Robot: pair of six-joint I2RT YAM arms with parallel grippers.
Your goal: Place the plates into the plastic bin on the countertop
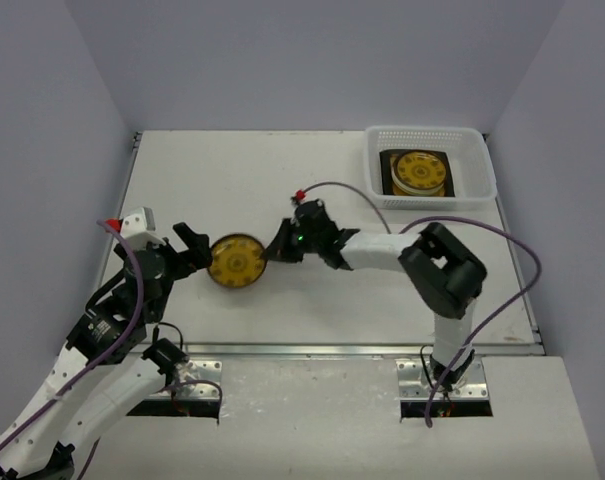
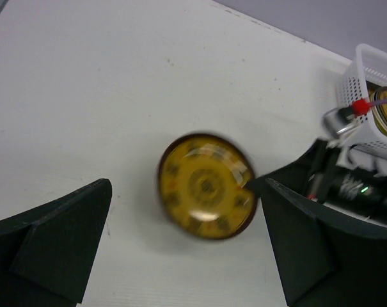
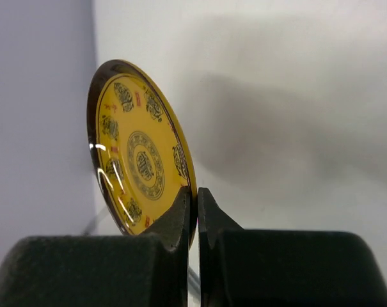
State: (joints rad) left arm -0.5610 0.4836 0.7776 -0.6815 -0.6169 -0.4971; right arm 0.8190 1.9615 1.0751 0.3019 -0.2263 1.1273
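A round brown-gold patterned plate hangs just above the countertop between the two arms. My right gripper is shut on its right rim; in the right wrist view the fingertips pinch the rim of the plate. My left gripper is open, its fingers wide apart to the left of the plate without touching it. The plastic bin stands at the back right and holds a square dark-rimmed plate with a round gold plate on top.
The bin's corner and my right arm with its red cable clip show at the right of the left wrist view. A metal rail runs along the front edge. Purple-grey walls enclose the countertop.
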